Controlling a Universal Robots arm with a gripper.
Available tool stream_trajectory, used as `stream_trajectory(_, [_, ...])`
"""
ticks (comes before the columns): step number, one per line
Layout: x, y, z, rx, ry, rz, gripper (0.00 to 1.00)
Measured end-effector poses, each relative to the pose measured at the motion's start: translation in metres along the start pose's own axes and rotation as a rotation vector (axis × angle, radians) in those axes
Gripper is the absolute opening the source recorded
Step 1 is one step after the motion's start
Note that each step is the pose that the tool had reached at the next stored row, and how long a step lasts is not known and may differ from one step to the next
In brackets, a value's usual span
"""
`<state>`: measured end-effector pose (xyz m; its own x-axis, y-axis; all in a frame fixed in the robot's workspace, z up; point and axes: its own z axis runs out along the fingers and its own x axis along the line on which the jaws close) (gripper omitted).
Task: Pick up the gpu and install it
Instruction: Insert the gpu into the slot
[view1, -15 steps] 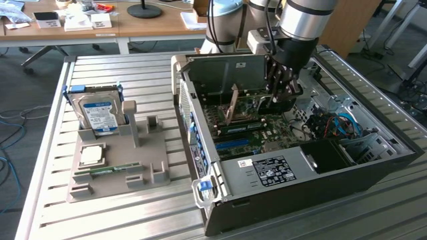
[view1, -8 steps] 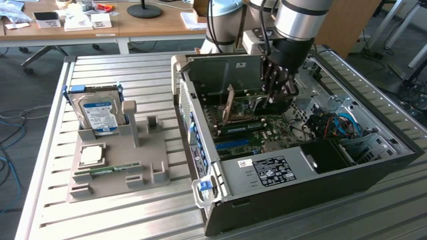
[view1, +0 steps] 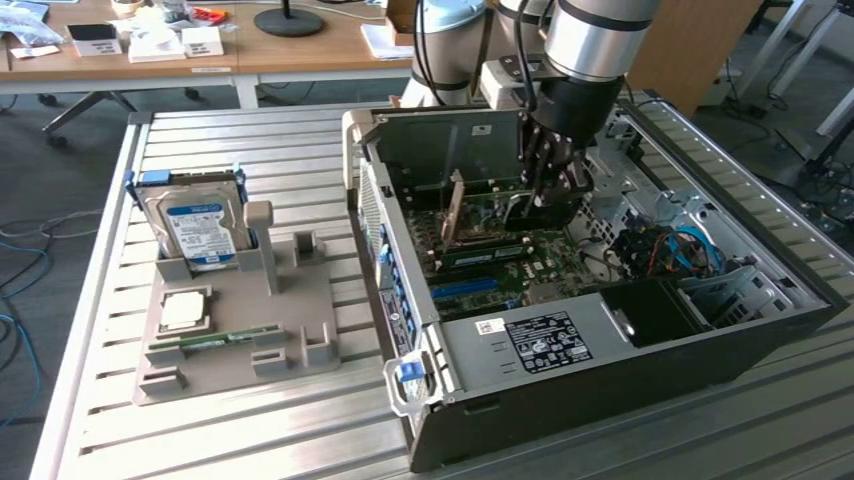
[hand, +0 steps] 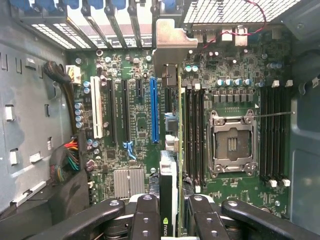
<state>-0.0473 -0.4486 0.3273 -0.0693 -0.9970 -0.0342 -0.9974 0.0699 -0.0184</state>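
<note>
The gpu (hand: 170, 180) is clamped edge-on between my fingers (hand: 147, 217), which are closed on one end of it. From there the card runs out to its pale bracket (hand: 172, 47) at the rear of the case. I'm in the install step. The card hangs over the motherboard (hand: 135, 150), just beside the blue slot (hand: 153, 107), and I can't tell whether its edge has met a slot yet. I judge that seating it calls for a straight push, with the board edge lined up along its slot and the bracket meeting the rear opening.

The computer case (view1: 601, 400) holds the motherboard, whose processor socket (hand: 232, 145) is empty. Out on the counter (view1: 200, 135), the grey holder (view1: 307, 300) carries a hard drive (view1: 200, 228), a processor chip (view1: 183, 310) and a memory stick (view1: 214, 341).
</note>
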Motion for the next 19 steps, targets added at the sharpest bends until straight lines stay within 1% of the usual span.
stream_trajectory(3, [0.0000,0.0006,0.0000,0.0000,0.0000,0.000,0.27])
stream_trajectory(7, [0.0002,0.0039,-0.0001,0.0000,0.0000,0.000,0.27])
stream_trajectory(15, [0.0003,0.0040,0.0000,0.0000,-0.0001,0.000,0.27])
stream_trajectory(19, [0.0029,0.0038,-0.0002,0.0000,0.0000,0.000,0.27])
